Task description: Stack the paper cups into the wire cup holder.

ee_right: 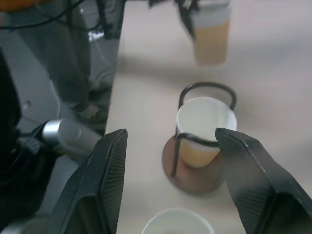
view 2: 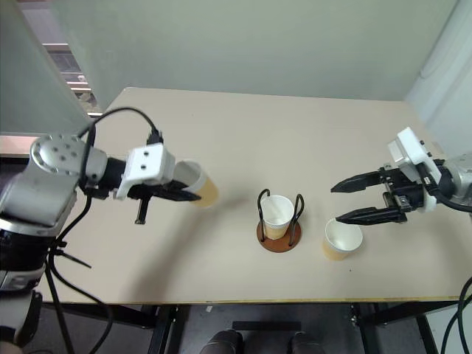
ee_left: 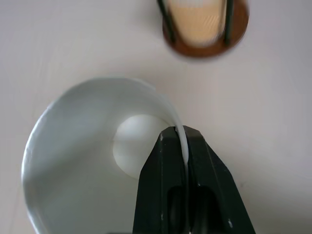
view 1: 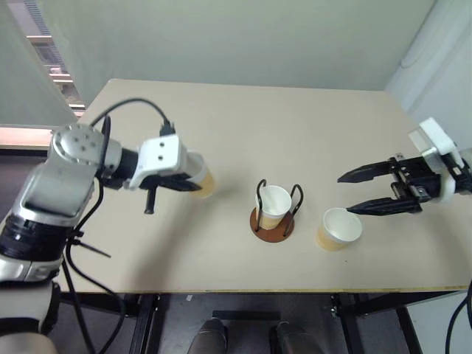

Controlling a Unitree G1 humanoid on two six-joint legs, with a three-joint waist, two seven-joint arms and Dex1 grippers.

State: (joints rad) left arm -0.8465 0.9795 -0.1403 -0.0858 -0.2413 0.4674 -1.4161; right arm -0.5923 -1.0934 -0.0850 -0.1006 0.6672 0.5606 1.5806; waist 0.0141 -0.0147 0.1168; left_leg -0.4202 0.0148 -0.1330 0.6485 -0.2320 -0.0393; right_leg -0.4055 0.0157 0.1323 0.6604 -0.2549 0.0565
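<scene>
Already one paper cup [view 1: 274, 205] sits upright inside the wire cup holder [view 1: 273, 221], between its black wire loops and on the reddish-brown base, so about a third of the stacking looks done. Everything else on the desk [view 1: 243, 118] can be placed from that holder.

To the holder's left, well apart from it, the left end effector [view 2: 188, 195] is pinched tight on the wall of a second cup [view 2: 198, 184]. In the left wrist view the two black fingers [ee_left: 168, 161] press together with the white rim caught between them, one finger inside the cup and one outside. That cup lies tilted on its side in the grip and appears lifted off the desk, with its tan base pointing toward the holder.

Just to the holder's right, a third cup [view 1: 339, 228] stands upright on the desk with its mouth open upward and nothing gripping it. The right end effector [view 1: 363, 193] hangs beyond and above it with its fingers spread wide and nothing between them, aimed back toward the holder.

Two cups remain to be nested. My judgement is that the held cup goes next: it must be carried over the holder, righted and lowered into the seated cup. The free cup would follow.
</scene>
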